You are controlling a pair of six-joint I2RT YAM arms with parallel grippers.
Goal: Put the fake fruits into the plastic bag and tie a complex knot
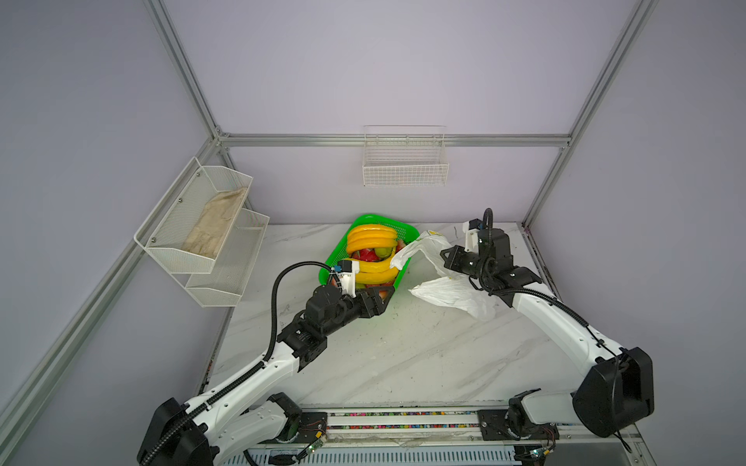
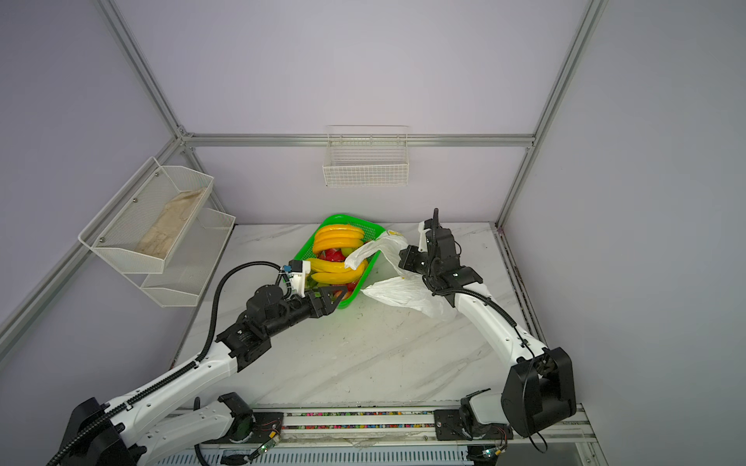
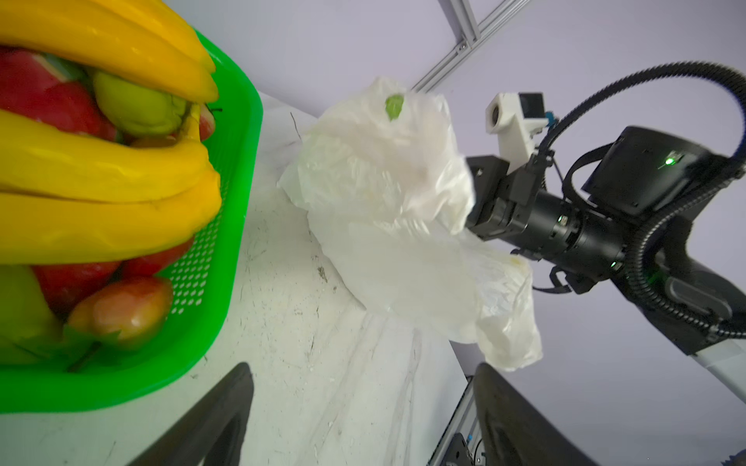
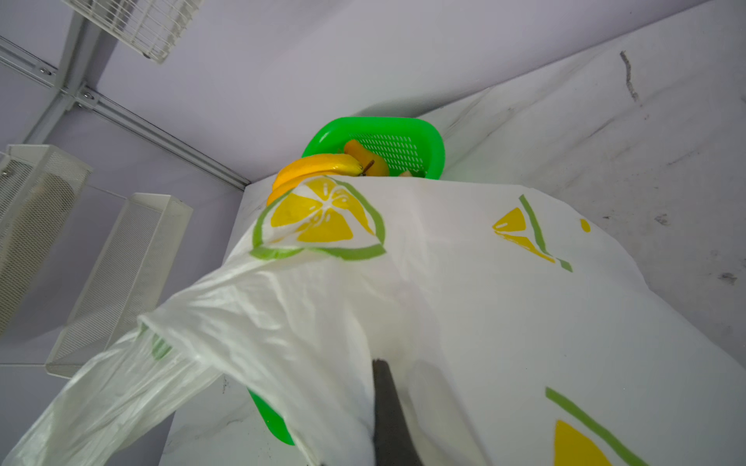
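- Right pincer [image 1: 447, 258] — clamped on the plastic bag [image 1: 452, 292], raised beside the green basket [image 1: 331, 258].
- Left pincer [image 3: 363, 419] — wide apart, empty, at the basket's corner.
- Step: opening the bag; fake fruits [image 1: 371, 242] lie in the basket.
- Next, likely: grip the opposite rim.

Left arm [image 1: 258, 379] and right arm [image 1: 559, 327]: white links, black joints; ribbed black cable [image 1: 275, 298] along each; white camera [image 1: 348, 278] with blue plug; green lights [image 3: 670, 161] on right wrist.

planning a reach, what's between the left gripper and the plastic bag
Bare tabletop only, from left gripper to plastic bag, in the left wrist view.
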